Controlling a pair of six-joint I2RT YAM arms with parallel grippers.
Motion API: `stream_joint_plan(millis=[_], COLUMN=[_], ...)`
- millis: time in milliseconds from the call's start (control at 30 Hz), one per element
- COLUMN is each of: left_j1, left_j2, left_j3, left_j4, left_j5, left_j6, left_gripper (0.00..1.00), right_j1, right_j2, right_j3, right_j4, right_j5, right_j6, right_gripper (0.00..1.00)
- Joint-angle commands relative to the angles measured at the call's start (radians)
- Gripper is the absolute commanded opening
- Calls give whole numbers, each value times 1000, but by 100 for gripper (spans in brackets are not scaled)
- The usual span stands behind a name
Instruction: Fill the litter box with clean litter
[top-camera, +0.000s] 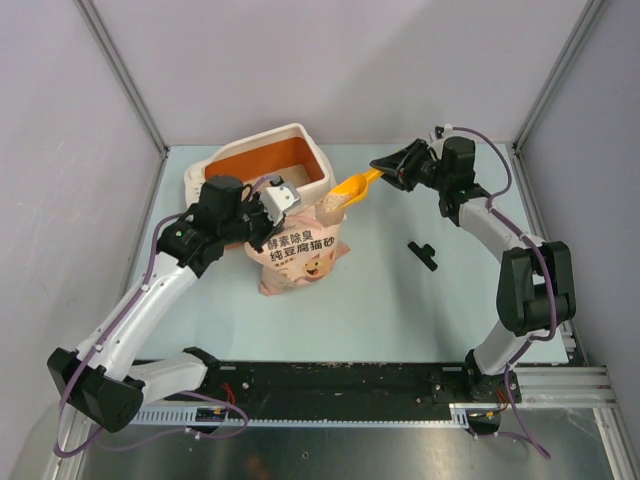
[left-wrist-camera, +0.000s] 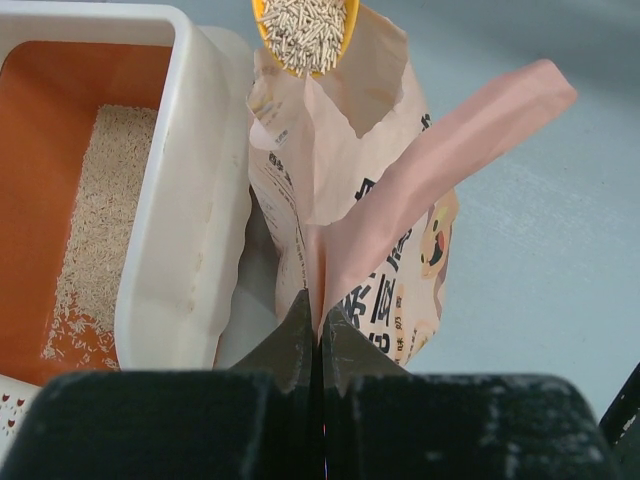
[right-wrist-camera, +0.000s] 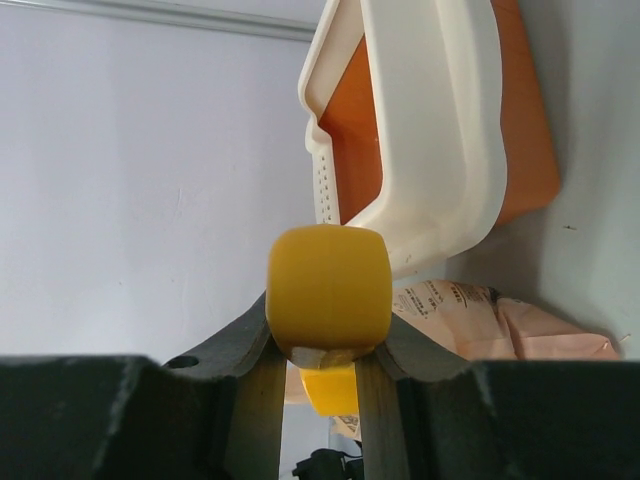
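Beige clean litter (left-wrist-camera: 105, 210) inside litter box (left-wrist-camera: 195, 200): left wrist view only.

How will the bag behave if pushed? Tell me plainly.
Probably floppy: the bag is creased at the top into a thin flap where the left claw pinches it. Likely bottom-heavy and steady: it stands bulging on the table. A push would probably dent it before sliding it; its mouth is open, so tipping could spill.

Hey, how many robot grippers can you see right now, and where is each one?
2. The left gripper pinches the top edge of the bag, beside the litter box. The right gripper grips the yellow scoop by its handle, near the bag's mouth. None seems hidden.
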Motion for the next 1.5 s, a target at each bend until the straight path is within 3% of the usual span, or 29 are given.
stream_joint_plan(millis=[0,367,1000,1233,1467], left_j1=[-8,-30,-68,-68,-65], left_j2=[-34,-10,-49,-65,-56], left_j3=[21,27,-4,-36,-34], left_j4=[21,24,24,21,19], left_j5=[21,-11,-111,-142,-159], left_j6=[23,22,76,88,99], left_gripper=[0,0,0,0,0], right_j1=[10,10,5,64,159], right_j2=[-53,26,111,270,538], right_j3=[7,-5,96,287,732], right_j4=[34,158,207,210,123], right_j5=[13,-124,-103,-73,74], right_j6=[-29,59,155,201,123], right_gripper=[0,0,0,0,0])
